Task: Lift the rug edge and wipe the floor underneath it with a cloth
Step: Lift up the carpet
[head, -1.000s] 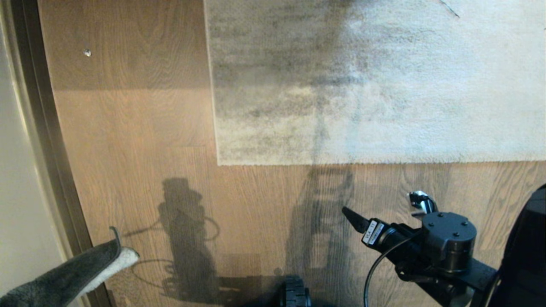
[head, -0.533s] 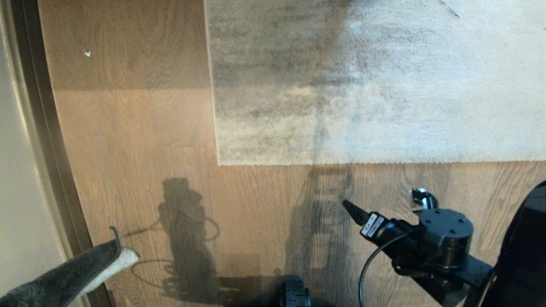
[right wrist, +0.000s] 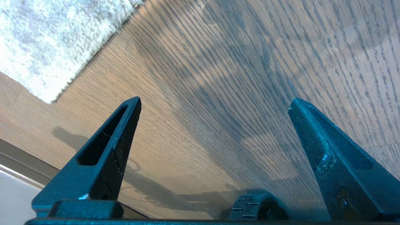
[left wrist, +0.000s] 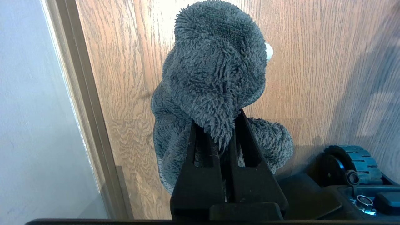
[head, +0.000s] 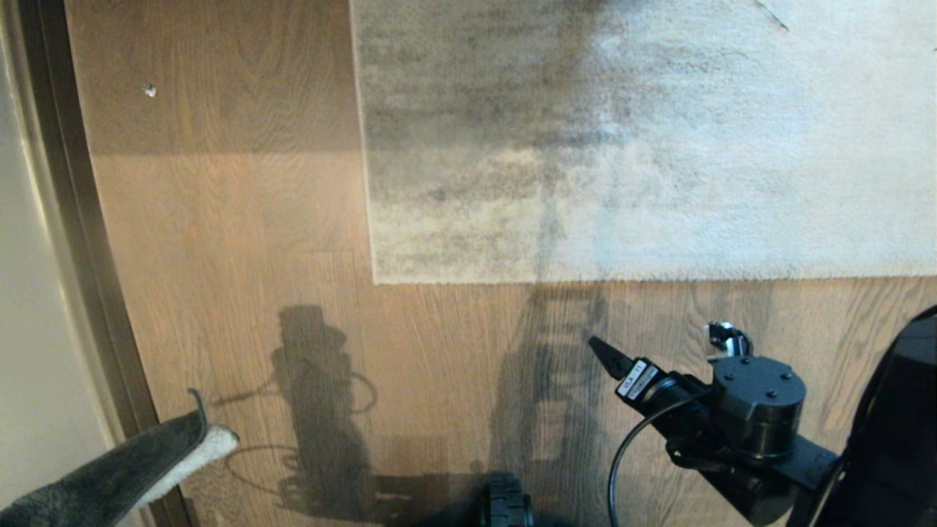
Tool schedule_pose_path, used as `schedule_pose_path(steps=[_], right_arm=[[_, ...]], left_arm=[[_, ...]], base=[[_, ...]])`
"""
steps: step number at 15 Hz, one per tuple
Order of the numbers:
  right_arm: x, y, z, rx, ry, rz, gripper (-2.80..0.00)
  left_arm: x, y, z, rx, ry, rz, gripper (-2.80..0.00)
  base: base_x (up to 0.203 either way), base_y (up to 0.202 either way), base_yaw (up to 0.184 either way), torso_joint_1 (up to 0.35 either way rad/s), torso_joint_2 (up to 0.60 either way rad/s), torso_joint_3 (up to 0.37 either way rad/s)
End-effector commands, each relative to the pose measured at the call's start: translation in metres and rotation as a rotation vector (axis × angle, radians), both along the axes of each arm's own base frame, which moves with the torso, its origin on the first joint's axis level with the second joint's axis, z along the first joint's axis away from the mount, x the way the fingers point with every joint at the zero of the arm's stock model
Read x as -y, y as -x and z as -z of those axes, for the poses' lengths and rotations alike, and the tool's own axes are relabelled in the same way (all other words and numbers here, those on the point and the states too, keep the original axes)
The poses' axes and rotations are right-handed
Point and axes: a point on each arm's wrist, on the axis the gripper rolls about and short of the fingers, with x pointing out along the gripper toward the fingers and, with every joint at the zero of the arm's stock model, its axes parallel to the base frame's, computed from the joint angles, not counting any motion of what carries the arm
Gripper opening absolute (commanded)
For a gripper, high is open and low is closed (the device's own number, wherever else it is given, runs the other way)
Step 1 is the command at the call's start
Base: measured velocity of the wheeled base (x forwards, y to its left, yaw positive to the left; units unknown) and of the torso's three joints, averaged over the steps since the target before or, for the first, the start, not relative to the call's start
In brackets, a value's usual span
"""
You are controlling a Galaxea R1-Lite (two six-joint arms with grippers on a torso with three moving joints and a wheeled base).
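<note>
So far my left gripper (left wrist: 218, 134) only pinches the cloth (left wrist: 212, 78) above the floor (head: 241, 219), while my right gripper (right wrist: 215, 125), fingers spread wide and empty, hovers near the rug edge (head: 585, 277), which lies flat, unlifted, nothing wiped yet.

Dark baseboard strip (head: 69, 219) along pale wall (head: 25, 329); small pale speck (head: 149, 91) near strip.

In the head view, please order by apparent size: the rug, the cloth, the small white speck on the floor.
1. Rug
2. Cloth, though nearness to the camera enlarges it
3. Speck
</note>
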Motion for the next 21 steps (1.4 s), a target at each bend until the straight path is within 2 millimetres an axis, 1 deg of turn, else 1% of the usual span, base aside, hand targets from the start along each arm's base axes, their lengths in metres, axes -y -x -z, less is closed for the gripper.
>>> schedule_pose_path(steps=[1,10,15,17,21], right_arm=[[-0.001,-0.002,-0.005,0.037,-0.032,0.003,0.00],[-0.004,-0.002,-0.004,0.029,-0.057,-0.002,0.00],[-0.010,-0.009,-0.007,0.056,-0.079,-0.004,0.00],[-0.011,-0.010,-0.005,0.049,-0.075,-0.002,0.00],[-0.013,-0.013,-0.006,0.056,-0.089,-0.001,0.00]], left_arm=[[0.000,0.000,0.000,0.000,0.000,0.000,-2.80],[0.000,0.000,0.000,0.000,0.000,0.000,-2.80],[0.000,0.000,0.000,0.000,0.000,0.000,-2.80],[0.000,0.000,0.000,0.000,0.000,0.000,-2.80],[0.000,0.000,0.000,0.000,0.000,0.000,-2.80]], base=[[0.000,0.000,0.000,0.000,0.00,0.000],[0.000,0.000,0.000,0.000,0.00,0.000],[0.000,0.000,0.000,0.000,0.00,0.000],[0.000,0.000,0.000,0.000,0.00,0.000],[0.000,0.000,0.000,0.000,0.00,0.000]])
